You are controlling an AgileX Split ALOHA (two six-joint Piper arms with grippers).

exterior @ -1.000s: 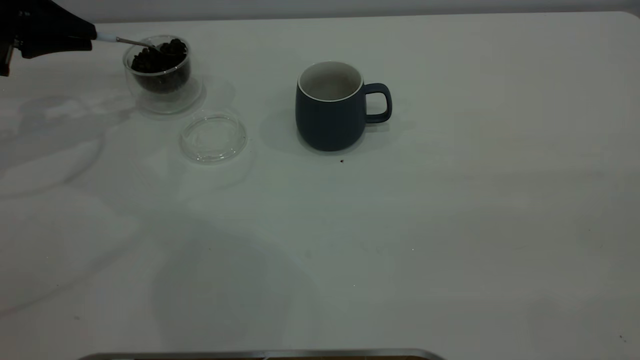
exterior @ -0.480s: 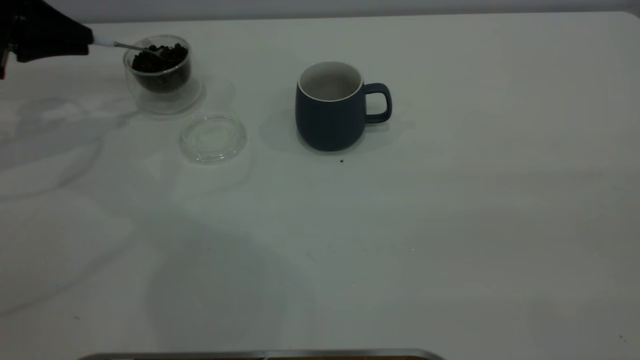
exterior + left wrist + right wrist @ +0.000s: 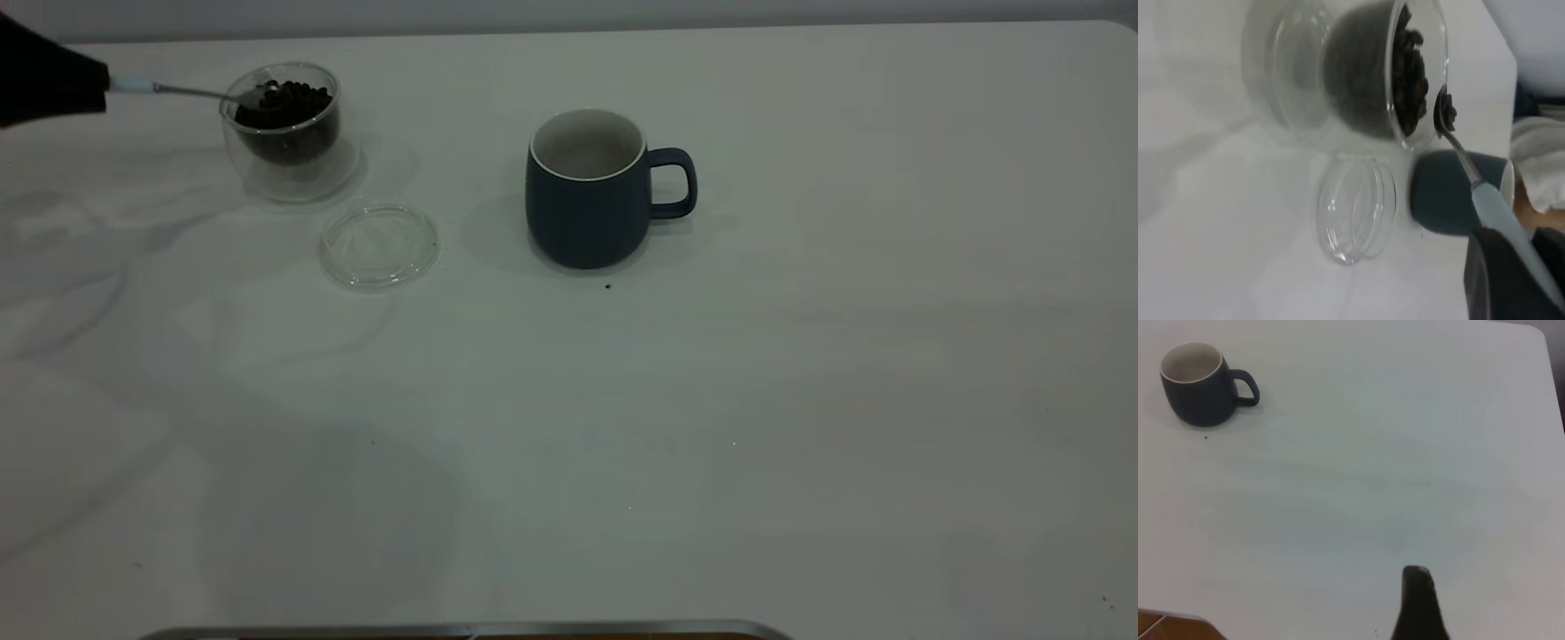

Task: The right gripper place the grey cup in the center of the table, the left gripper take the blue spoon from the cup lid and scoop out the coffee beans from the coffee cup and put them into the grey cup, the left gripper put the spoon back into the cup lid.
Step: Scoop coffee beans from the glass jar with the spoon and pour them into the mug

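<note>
My left gripper [image 3: 89,84] is at the far left back, shut on the pale handle of the blue spoon [image 3: 169,89]. The spoon lies nearly level, its bowl at the left rim of the coffee cup [image 3: 286,142], over the coffee beans [image 3: 289,105]. In the left wrist view the spoon's bowl [image 3: 1445,113] carries a few beans at the rim of the coffee cup [image 3: 1338,73]. The empty cup lid [image 3: 380,244] lies in front of the coffee cup. The grey cup [image 3: 587,191] stands upright mid-table, handle to the right. My right gripper [image 3: 1418,607] shows only in its own wrist view, far from the grey cup [image 3: 1198,387].
One stray bean [image 3: 608,286] lies on the white table [image 3: 800,400] just in front of the grey cup. A metal strip [image 3: 462,631] runs along the table's front edge. In the left wrist view, white cloth [image 3: 1538,160] lies beyond the table.
My left gripper has drawn back to the left, pulling the spoon's bowl from the middle of the bean heap to the cup's left rim. The spoon now lies flatter.
</note>
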